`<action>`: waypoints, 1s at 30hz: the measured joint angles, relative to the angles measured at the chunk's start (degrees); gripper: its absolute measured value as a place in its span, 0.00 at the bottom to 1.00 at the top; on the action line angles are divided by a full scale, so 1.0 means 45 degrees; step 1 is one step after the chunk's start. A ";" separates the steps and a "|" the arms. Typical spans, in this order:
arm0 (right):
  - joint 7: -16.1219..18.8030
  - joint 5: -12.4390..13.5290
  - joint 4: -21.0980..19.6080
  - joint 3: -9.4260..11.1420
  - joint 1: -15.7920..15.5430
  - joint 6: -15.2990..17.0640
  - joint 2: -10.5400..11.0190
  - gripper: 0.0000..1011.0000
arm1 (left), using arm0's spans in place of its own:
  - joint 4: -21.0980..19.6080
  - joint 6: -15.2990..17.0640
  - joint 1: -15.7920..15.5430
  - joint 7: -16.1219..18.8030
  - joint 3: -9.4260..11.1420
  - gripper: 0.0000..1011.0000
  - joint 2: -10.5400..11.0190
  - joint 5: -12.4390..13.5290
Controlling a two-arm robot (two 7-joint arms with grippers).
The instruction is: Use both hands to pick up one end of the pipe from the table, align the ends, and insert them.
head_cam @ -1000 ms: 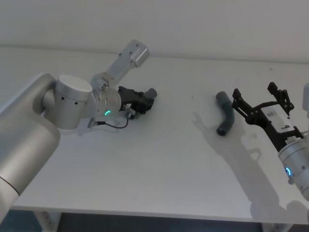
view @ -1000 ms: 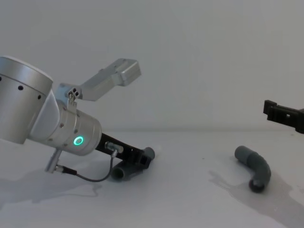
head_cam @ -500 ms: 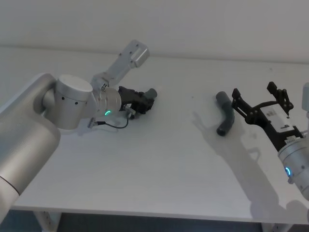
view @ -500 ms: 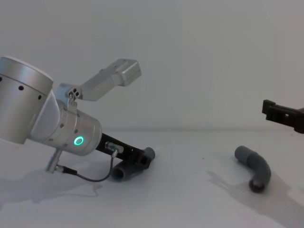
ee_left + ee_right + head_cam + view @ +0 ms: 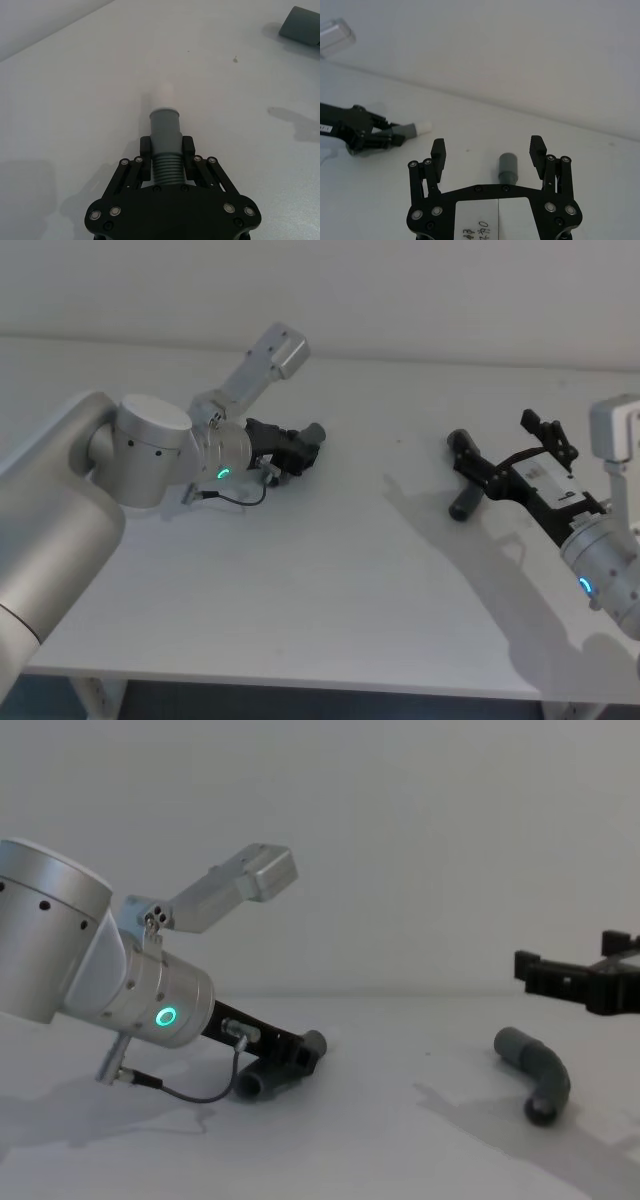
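Observation:
My left gripper (image 5: 296, 449) rests low on the white table (image 5: 330, 580) at the left, shut on a dark grey pipe piece (image 5: 165, 134). That piece's paler narrow tip (image 5: 163, 95) sticks out past the fingers. The chest view has this piece (image 5: 281, 1069) lying almost flat on the table. On the right lies the other piece, a grey elbow (image 5: 536, 1066). My right gripper (image 5: 567, 954) hangs open above it, clear of it. In the right wrist view one round end of the elbow (image 5: 509, 167) lies between the spread fingers of the right gripper (image 5: 487, 146).
A thin cable (image 5: 238, 502) loops on the table beside my left wrist, and that arm's silver bracket (image 5: 262, 364) juts up behind it. A pale wall runs along the table's far edge. Bare table lies between the two pipe pieces.
My right gripper has moved left, from beside the elbow to over it, still open. The left gripper and its pipe piece have not moved.

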 joint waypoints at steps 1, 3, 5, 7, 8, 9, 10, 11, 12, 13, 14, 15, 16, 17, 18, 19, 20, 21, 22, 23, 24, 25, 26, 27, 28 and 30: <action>0.0037 0.0009 0.0021 -0.0016 0.0046 0.0108 0.0004 0.99 | 0.0000 0.0000 0.0001 0.0000 0.0000 0.35 0.0000 -0.0001; 0.0149 0.0058 0.0079 -0.0053 0.0190 0.0517 0.0005 0.99 | 0.0001 0.0001 0.0001 0.0000 0.0000 0.35 -0.0001 0.0000; 0.0201 0.0090 0.0127 -0.0068 0.0299 0.0772 -0.0011 0.99 | 0.0000 0.0001 0.0001 -0.0001 0.0000 0.35 -0.0001 0.0000; 0.0239 0.0179 0.0193 -0.0077 0.0442 0.1220 -0.0058 0.99 | 0.0000 0.0001 0.0001 0.0000 0.0000 0.35 -0.0001 0.0000; 0.0244 0.0206 0.0226 -0.0078 0.0508 0.1370 -0.0088 0.99 | 0.0000 0.0002 0.0001 0.0000 0.0000 0.35 0.0000 0.0000; 0.0246 0.0277 0.0282 -0.0076 0.0612 0.1710 -0.0148 0.99 | 0.0001 0.0002 0.0001 0.0001 0.0000 0.35 0.0000 0.0000; 0.0245 0.0291 0.0315 -0.0073 0.0665 0.1798 -0.0184 0.99 | 0.0001 0.0002 0.0001 0.0001 0.0000 0.35 -0.0001 0.0000; 0.0235 0.0327 0.0351 -0.0067 0.0719 0.1991 -0.0221 0.99 | 0.0001 0.0002 0.0001 0.0002 0.0000 0.35 -0.0001 0.0000; 0.0224 0.0351 0.0388 -0.0061 0.0768 0.2118 -0.0258 0.99 | 0.0000 0.0002 0.0001 0.0002 0.0000 0.35 -0.0001 0.0000; 0.0185 0.0388 0.0488 -0.0048 0.0893 0.2431 -0.0352 0.99 | 0.0000 0.0002 0.0002 0.0001 0.0000 0.35 0.0000 -0.0001; 0.0159 0.0404 0.0534 -0.0044 0.0945 0.2555 -0.0392 0.99 | 0.0000 0.0002 0.0000 0.0001 0.0000 0.35 -0.0001 -0.0001; 0.0140 0.0414 0.0580 -0.0037 0.1001 0.2624 -0.0435 0.99 | 0.0000 0.0002 0.0001 0.0001 0.0000 0.35 0.0000 -0.0001; 0.0090 0.0438 0.0671 -0.0025 0.1102 0.2875 -0.0506 0.99 | 0.0000 0.0002 0.0001 0.0002 0.0000 0.35 -0.0001 -0.0001; 0.0055 0.0443 0.0713 -0.0021 0.1147 0.2983 -0.0537 0.99 | 0.0000 0.0002 0.0001 0.0002 -0.0001 0.35 0.0000 0.0000; 0.0000 0.0447 0.0827 -0.0014 0.1250 0.3160 -0.0612 0.99 | -0.0001 0.0002 0.0001 0.0002 0.0000 0.35 0.0000 0.0000; -0.0024 0.0447 0.0878 -0.0013 0.1293 0.3243 -0.0642 0.99 | -0.0001 0.0002 0.0001 0.0002 0.0000 0.35 0.0000 0.0000; -0.0058 0.0448 0.0931 -0.0010 0.1335 0.3321 -0.0674 0.99 | 0.0000 0.0002 0.0001 0.0002 0.0000 0.35 0.0000 -0.0001; -0.0097 0.0447 0.0984 -0.0007 0.1375 0.3420 -0.0705 0.99 | 0.0000 0.0002 0.0001 0.0002 -0.0001 0.35 0.0000 -0.0001; -0.0159 0.0442 0.1088 -0.0002 0.1452 0.3553 -0.0767 0.99 | 0.0000 0.0002 0.0001 0.0002 0.0000 0.35 0.0000 0.0000; -0.0192 0.0437 0.1154 0.0001 0.1499 0.3615 -0.0808 0.99 | 0.0000 0.0002 0.0001 0.0002 0.0000 0.35 0.0000 0.0000; -0.0264 0.0419 0.1251 0.0001 0.1579 0.3749 -0.0872 0.99 | 0.0000 0.0002 0.0001 0.0002 0.0000 0.35 0.0000 0.0000; -0.0264 0.0419 0.1251 0.0001 0.1579 0.3749 -0.0872 0.99 | 0.0000 0.0002 0.0001 0.0002 0.0000 0.35 0.0000 0.0000; -0.0315 0.0390 0.1382 0.0002 0.1646 0.3853 -0.0918 0.99 | 0.0000 0.0002 0.0001 0.0002 -0.0001 0.35 0.0000 0.0000; -0.0339 0.0375 0.1442 0.0002 0.1681 0.3903 -0.0942 0.99 | 0.0001 0.0002 0.0001 0.0002 -0.0001 0.35 0.0000 0.0000; -0.0376 0.0356 0.1497 0.0002 0.1713 0.3962 -0.0965 0.99 | 0.0000 0.0002 0.0001 0.0002 0.0000 0.35 0.0001 0.0000; -0.0470 0.0275 0.1723 -0.0008 0.1846 0.4124 -0.1054 0.99 | 0.0000 0.0002 0.0001 0.0002 0.0000 0.35 0.0000 0.0001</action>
